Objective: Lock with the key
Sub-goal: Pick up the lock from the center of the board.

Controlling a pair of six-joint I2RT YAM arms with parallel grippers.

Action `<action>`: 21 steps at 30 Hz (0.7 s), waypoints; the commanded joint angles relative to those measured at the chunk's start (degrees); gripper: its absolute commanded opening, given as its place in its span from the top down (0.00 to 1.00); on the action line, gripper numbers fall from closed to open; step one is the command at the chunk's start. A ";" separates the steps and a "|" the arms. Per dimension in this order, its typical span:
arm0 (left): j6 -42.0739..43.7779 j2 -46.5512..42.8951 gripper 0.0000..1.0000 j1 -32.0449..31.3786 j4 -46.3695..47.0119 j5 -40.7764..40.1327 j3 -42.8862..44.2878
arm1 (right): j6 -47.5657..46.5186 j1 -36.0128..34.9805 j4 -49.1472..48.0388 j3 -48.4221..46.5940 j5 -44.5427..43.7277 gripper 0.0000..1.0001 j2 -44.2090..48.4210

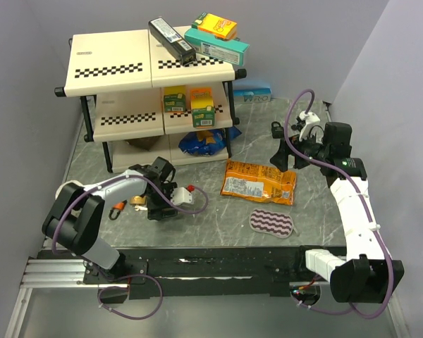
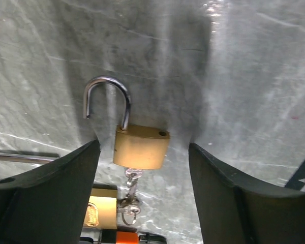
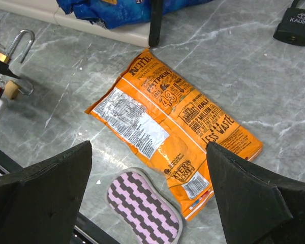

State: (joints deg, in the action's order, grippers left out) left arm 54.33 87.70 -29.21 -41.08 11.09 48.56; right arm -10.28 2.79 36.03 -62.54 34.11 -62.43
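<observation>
- Our left end effector [image 2: 143,148] hangs low over the counter [image 2: 254,76], its fingers spread and gripping nothing, one on either side of the brass padlock [image 2: 141,147].
- The padlock lies flat with its shackle [image 2: 107,99] open and the key [image 2: 130,182] already in the keyhole.
- We judge this straddle is meant to pinch the body and steady it, so the shackle can be pressed home and the key turned.
- Our right end effector [image 3: 148,147] hovers wide open and empty above the orange snack bag [image 3: 173,127], well apart from the padlock.
</observation>
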 commanded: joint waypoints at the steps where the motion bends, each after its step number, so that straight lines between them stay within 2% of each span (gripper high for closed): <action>1: 1.31 0.98 0.26 -0.41 1.97 -1.33 -0.57 | 0.35 0.20 -0.35 0.32 0.17 0.02 1.79; 3: 1.66 1.07 0.28 -0.58 2.67 -1.60 -1.53 | -0.17 0.29 -0.17 0.40 -0.18 0.02 1.97; 5: 1.66 1.42 0.34 -1.19 3.55 -2.12 -2.23 | -0.53 0.20 0.18 0.32 -0.62 0.02 2.05; 9: -0.36 1.86 0.55 -1.99 5.22 -1.95 -2.15 | -0.70 0.20 0.18 1.19 -0.80 0.02 2.84; 11: -2.55 2.21 0.62 -2.16 5.48 -1.60 -1.63 | -0.53 0.20 0.18 1.55 -0.36 0.02 3.02; 12: -3.34 2.39 0.69 -2.17 5.22 -1.34 -1.19 | -0.44 0.38 0.27 1.63 -0.36 0.02 2.93; 14: -7.20 2.56 0.81 -2.17 4.78 -0.64 0.74 | -0.18 0.20 0.44 1.64 -0.10 0.02 3.11; 15: -9.13 2.39 0.93 -2.17 3.13 1.72 2.06 | 0.00 0.20 0.44 1.55 0.08 0.02 3.11; 16: -13.67 1.52 0.98 -2.17 2.07 3.65 3.72 | 0.26 0.29 0.36 1.55 0.34 0.02 3.37; 21: -34.16 -4.10 0.99 -2.08 0.47 17.36 17.26 | 3.95 0.20 -5.08 4.44 4.81 0.03 8.02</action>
State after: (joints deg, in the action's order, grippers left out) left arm 38.33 88.99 -31.11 -42.09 15.38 55.20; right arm -9.61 2.79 35.94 -60.99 34.50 -59.77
